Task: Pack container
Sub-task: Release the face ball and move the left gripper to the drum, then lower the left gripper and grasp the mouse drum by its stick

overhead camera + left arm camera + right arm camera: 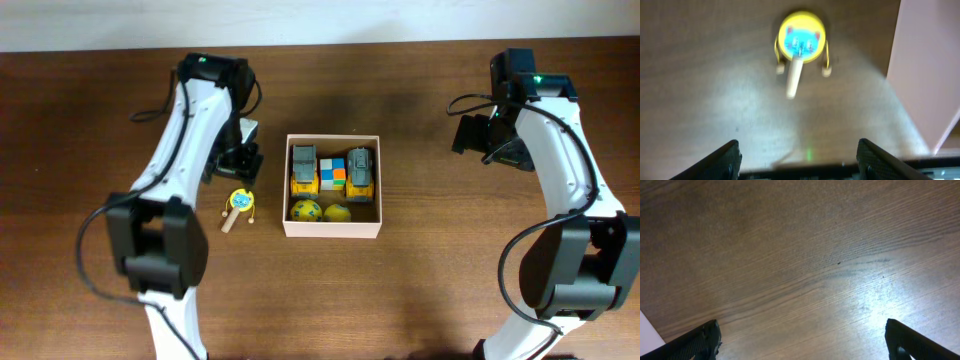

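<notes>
The container sits about mid-desk, well apart from every edge of the desk that the overhead view shows. Inside it, along the far wall, stand a yellow toy truck, a colour-block cube and a second truck, packed side by side. Two yellow-green balls lie along the near wall, toward its left corner. The near right corner of the box floor is bare cardboard.

Just off the container's left wall lies a small yellow rattle drum with a blue cat face and a wooden handle pointing toward the near left. It is near the wall but not touching it.

The left claw hangs over the desk just beyond the drum on the far side, its fingers spread wide with nothing between them. In the left wrist view the drum lies straight ahead on bare wood, with the container's pale wall close on the right. The left arm's dark lower joint crowds the drum from the left, so the drum lies in a narrow lane between arm and box.

The right claw hangs toward the far right of the desk, well apart from the container, its fingers also wide open and empty over bare wood. The desk to the right of the box and along the near edge is open.
</notes>
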Controlling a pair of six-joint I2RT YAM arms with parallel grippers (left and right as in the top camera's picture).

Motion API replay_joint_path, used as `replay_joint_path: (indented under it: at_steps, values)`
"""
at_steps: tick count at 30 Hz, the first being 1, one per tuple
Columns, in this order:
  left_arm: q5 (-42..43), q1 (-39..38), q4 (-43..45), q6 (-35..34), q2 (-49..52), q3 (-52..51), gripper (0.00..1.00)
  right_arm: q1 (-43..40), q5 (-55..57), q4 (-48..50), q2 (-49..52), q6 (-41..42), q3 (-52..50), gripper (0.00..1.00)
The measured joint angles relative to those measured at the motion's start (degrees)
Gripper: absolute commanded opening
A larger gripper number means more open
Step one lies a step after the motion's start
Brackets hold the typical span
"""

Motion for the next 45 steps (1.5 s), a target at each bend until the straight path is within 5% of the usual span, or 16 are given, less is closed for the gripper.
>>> replay_joint_path:
  at_steps: [6,17,45]
  values:
    - [-1.36,0.0,9.57,0.76,-8.04,-7.61,0.78,0.0,0.02,0.04,-0.02,0.0,0.0,0.99]
    - [-1.97,0.0,22.43,3.1,-8.37,-24.2,0.78,0.0,0.02,0.04,-0.02,-0.02,0.0,0.99]
    - [-1.95,2.97,39.23,6.93,-8.37,-35.63,0.77,0.0,0.0,0.02,0.0,0.0,0.0,0.99]
